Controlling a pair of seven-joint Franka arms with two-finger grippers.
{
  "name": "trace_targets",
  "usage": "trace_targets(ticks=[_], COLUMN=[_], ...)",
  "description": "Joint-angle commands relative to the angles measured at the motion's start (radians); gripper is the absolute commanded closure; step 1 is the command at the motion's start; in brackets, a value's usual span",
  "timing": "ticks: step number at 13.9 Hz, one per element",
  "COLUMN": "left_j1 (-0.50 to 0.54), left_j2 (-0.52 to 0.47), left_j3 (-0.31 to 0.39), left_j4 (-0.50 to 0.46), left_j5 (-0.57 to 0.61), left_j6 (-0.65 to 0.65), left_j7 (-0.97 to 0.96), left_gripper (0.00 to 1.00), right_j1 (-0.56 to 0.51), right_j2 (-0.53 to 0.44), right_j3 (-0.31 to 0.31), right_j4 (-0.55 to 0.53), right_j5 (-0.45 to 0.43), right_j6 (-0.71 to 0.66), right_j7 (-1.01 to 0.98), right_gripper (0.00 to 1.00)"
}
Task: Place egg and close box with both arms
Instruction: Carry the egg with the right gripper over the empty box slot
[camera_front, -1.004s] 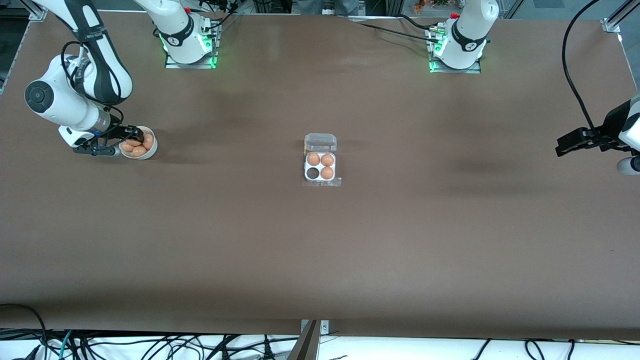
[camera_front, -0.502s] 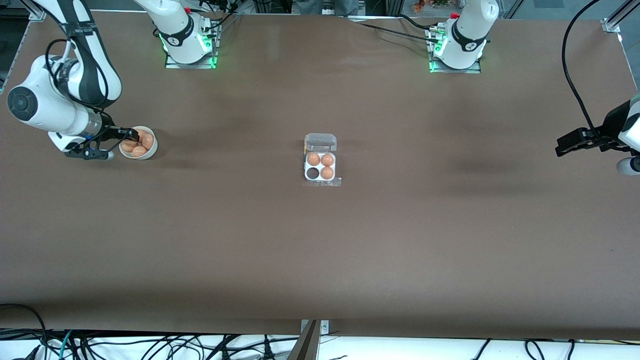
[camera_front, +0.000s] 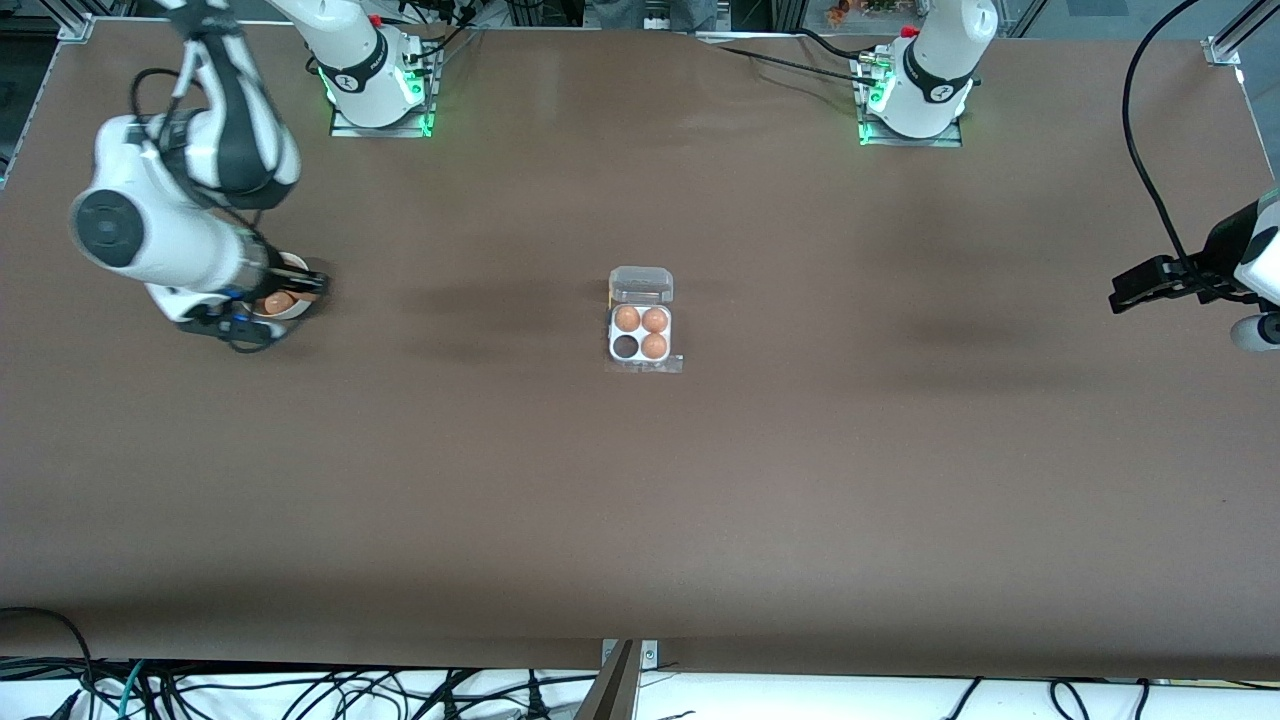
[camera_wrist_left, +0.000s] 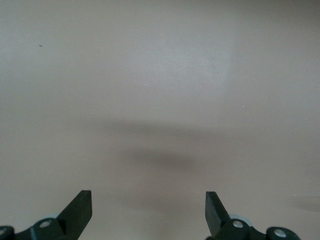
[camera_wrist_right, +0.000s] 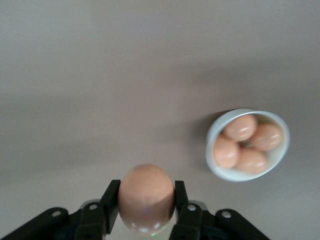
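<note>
In the front view the right arm's wrist hides most of the white bowl (camera_front: 290, 305), and the right gripper (camera_wrist_right: 146, 210) is plainly visible there; its wrist view shows it clamped on a brown egg (camera_wrist_right: 146, 196) above the table (camera_front: 800, 480), with four eggs in the bowl. The box (camera_front: 640, 333), at mid-table, well apart from the bowl toward the left arm's end, stands open, holding three eggs and one dark empty cell. The left gripper (camera_wrist_left: 148, 210) waits over bare table, fingers spread.

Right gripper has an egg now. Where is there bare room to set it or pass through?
Bare table runs from the bowl to the box; its one free cell faces the camera. The right gripper holds the egg above it; only the bowl is crowded.
</note>
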Motion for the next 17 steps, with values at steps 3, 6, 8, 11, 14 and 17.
trace_targets(ticks=[3,6,8,11,14,17], left_j1=[-0.001,-0.001,-0.001,-0.001,-0.001,-0.001], left_j2=[0.008,0.008,0.008,0.008,0.008,0.008], left_j3=[-0.002,-0.002,-0.002,-0.002,-0.002,-0.002], left_j4=[0.019,0.019,0.017,0.017,0.017,0.017], left_j5=[0.016,0.016,0.016,0.016,0.016,0.016], left_j6=[-0.010,-0.010,-0.010,-0.010,-0.010,-0.010], left_j7=[0.017,0.016,0.017,0.017,0.017,0.017], left_gripper=[0.00,0.00,0.00,0.00,0.00,0.00], right_j1=[0.194,0.317,0.389,0.481,0.534,0.561], right_j2=[0.159,0.269,0.363,0.519,0.612,0.649], right_j3=[0.042,0.042,0.042,0.042,0.042,0.042], right_j4=[0.243,0.387,0.491,0.681,0.763,0.763], right_j5=[0.003,0.061,0.081,0.078,0.080,0.078], right_j6=[-0.078,-0.075,-0.059,-0.046,0.054,0.115], right_j7=[0.344,0.470,0.538,0.647,0.688,0.702], right_gripper=[0.76,0.76,0.76,0.76,0.76,0.76])
